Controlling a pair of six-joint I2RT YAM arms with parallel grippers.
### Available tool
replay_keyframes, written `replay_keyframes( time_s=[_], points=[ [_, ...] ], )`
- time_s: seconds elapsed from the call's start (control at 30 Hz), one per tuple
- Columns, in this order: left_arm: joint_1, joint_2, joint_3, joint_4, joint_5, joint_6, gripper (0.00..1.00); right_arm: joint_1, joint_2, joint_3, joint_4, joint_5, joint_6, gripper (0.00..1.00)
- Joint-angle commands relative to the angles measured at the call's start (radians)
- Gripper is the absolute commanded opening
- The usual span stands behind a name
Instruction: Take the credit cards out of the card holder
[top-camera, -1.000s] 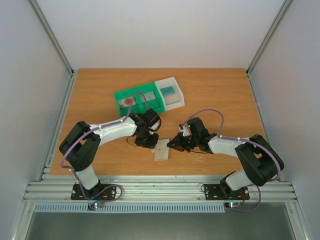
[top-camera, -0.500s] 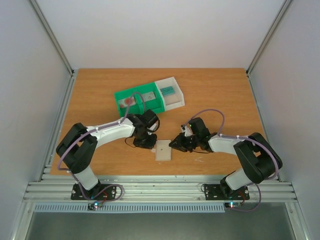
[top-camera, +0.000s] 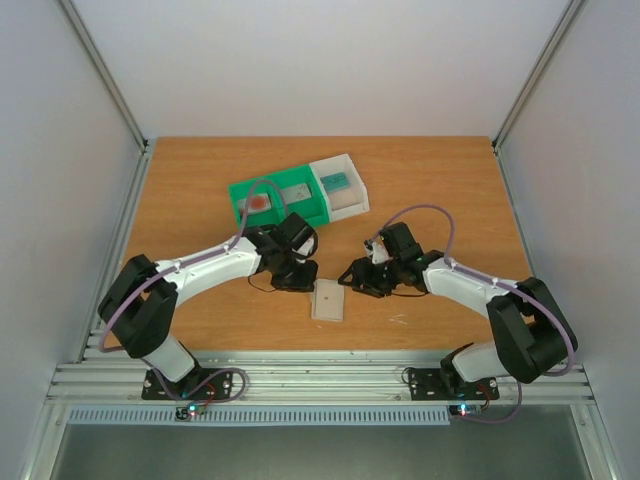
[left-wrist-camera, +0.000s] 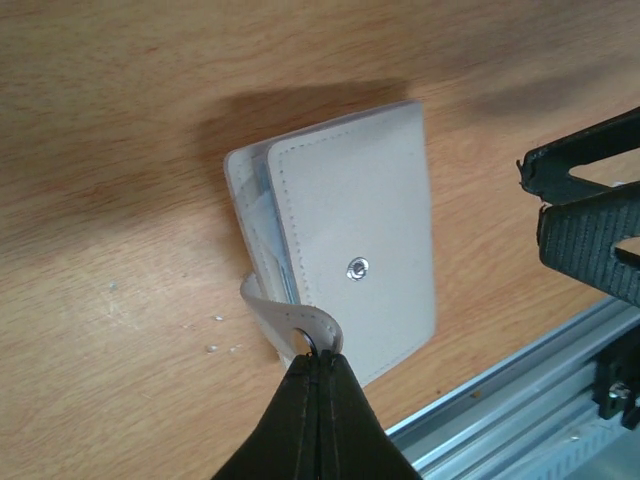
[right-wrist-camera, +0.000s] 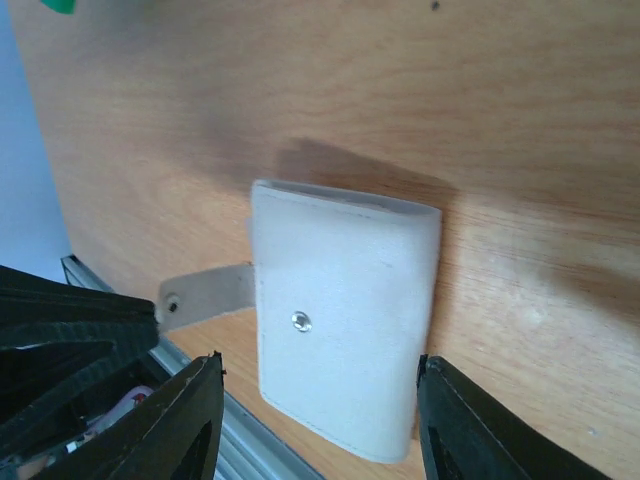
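Observation:
The pale beige card holder (top-camera: 328, 303) lies flat on the wooden table near the front edge, snap stud facing up. My left gripper (left-wrist-camera: 322, 358) is shut on its small tab (left-wrist-camera: 290, 322), which curls up from one long edge. Thin card edges (left-wrist-camera: 268, 228) show at the holder's side. My right gripper (right-wrist-camera: 320, 362) stands open just off the holder (right-wrist-camera: 345, 330), one finger to each side and touching nothing. A white credit card with a red circle (top-camera: 258, 203) and a grey one (top-camera: 295, 193) lie in the green tray. A teal card (top-camera: 335, 182) lies in the white tray.
The green two-compartment tray (top-camera: 240, 190) and the white open tray (top-camera: 352, 160) stand together behind the grippers at mid-table. The aluminium rail (top-camera: 320, 380) runs along the front edge, close to the holder. Both arms crowd in around the holder.
My right gripper has gone from shut to open and drawn back slightly from the holder. The left arm has risen slightly and stays shut on the tab.

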Motion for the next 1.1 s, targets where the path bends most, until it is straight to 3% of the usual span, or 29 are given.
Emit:
replay_keyframes(
  time_s=[0.0, 0.23, 0.43, 0.67, 1.07],
  points=[
    [0.001, -0.05, 0.035, 0.041, 0.041, -0.031, 0.01, 0.004, -0.035, 0.048, -0.104, 0.012, -0.039, 0.54],
    [-0.001, -0.089, 0.05, 0.064, 0.076, -0.056, 0.0, 0.035, -0.045, 0.068, -0.115, -0.022, -0.023, 0.56],
    [0.0, -0.103, 0.035, 0.084, 0.03, -0.076, 0.01, 0.046, -0.039, 0.065, -0.133, 0.05, -0.069, 0.6],
    [0.0, -0.119, 0.008, 0.131, 0.062, -0.106, 0.0, 0.045, -0.049, -0.022, -0.03, 0.021, -0.008, 0.59],
    [-0.001, -0.145, -0.006, 0.177, 0.082, -0.16, 0.0, 0.087, -0.12, -0.062, 0.004, -0.012, 0.022, 0.65]
  ],
)
